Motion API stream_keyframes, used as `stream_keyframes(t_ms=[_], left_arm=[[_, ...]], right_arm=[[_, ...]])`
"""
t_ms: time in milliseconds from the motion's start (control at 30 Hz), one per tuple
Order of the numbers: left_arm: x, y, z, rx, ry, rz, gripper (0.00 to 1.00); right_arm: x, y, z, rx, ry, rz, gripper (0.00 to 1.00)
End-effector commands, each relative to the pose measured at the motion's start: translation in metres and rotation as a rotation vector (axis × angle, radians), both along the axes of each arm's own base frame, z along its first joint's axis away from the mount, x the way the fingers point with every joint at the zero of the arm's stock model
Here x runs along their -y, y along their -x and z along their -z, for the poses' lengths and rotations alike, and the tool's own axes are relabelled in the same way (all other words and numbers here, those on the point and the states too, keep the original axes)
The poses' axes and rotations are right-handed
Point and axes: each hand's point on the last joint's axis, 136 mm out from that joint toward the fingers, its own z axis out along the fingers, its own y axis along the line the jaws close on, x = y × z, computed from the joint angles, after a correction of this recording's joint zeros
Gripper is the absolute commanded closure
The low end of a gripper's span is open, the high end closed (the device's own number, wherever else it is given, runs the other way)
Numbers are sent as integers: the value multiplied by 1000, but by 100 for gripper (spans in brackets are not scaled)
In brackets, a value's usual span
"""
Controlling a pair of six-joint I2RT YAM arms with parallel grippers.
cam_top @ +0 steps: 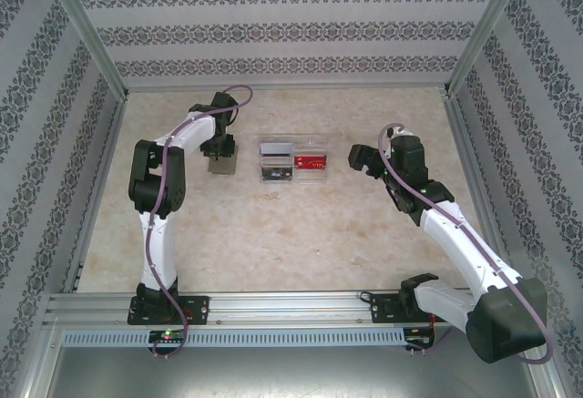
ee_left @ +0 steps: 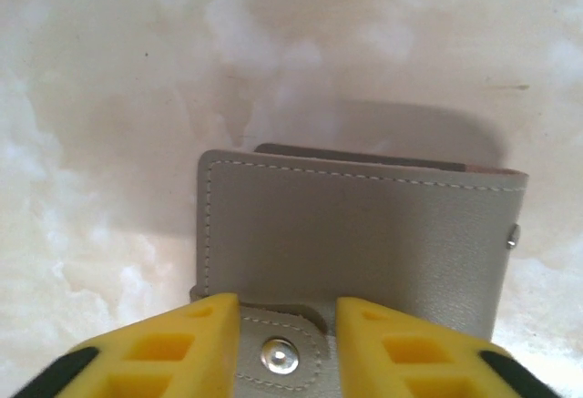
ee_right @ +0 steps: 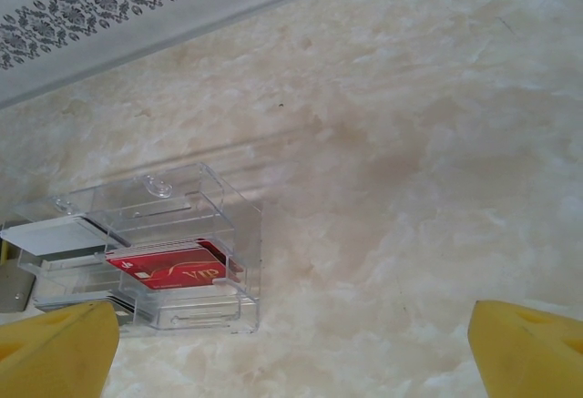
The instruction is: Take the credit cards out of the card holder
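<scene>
Left gripper (ee_left: pixel 287 314), left of the clear box (cam_top: pixel 293 159): fingers (ee_left: pixel 205 334) flank the snap tab (ee_left: pixel 281 354); we cannot tell whether they pinch it. Right gripper (ee_right: pixel 291 334), right of that box: spread wide, empty. Card holder (ee_left: pixel 364 243), just left of the box: flat, closed, snapped. Red card (ee_right: pixel 173 266): inside the box. We judge the holder unopened and most of the removal ahead.
</scene>
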Motion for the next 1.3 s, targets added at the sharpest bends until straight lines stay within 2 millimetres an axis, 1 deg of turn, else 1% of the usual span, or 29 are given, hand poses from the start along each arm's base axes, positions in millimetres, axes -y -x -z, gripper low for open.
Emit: stream_keyframes(t_ms=[0,200,300,400,467,567,733,767,900,1000,1100,1200,1267], left_arm=[[-8,22,19,-116,-85,36,76],[-9,23,13,-115,-94,37,100],[-7,24,4,-97,-76,33,100],[-4,28,-13,-68,-52,20,100],[-1,35,-26,-47,-30,10,100],[5,51,-44,-21,18,8,100],[9,95,-60,-1,76,-4,100],[11,104,-61,-3,91,-13,100],[27,134,-70,16,149,-35,100],[51,153,-76,42,214,-50,100],[79,171,-78,89,285,-89,100],[106,187,-75,138,343,-147,100],[123,195,-70,164,368,-182,100]], right_arm=[[0,-3,-4,7,17,4,2],[-4,-3,-5,9,20,-6,2],[-7,-3,-7,12,21,-13,2],[-11,-2,-8,14,23,-26,2],[-16,-2,-10,18,22,-36,2],[-24,0,-11,18,26,-55,2],[-37,5,-8,6,40,-86,2],[-40,6,-8,6,42,-91,2],[-53,13,-4,-5,51,-120,2],[-60,20,0,-18,67,-136,2],[-62,28,4,-28,76,-141,2],[-64,36,6,-31,68,-146,2],[-70,42,7,-36,58,-181,2]])
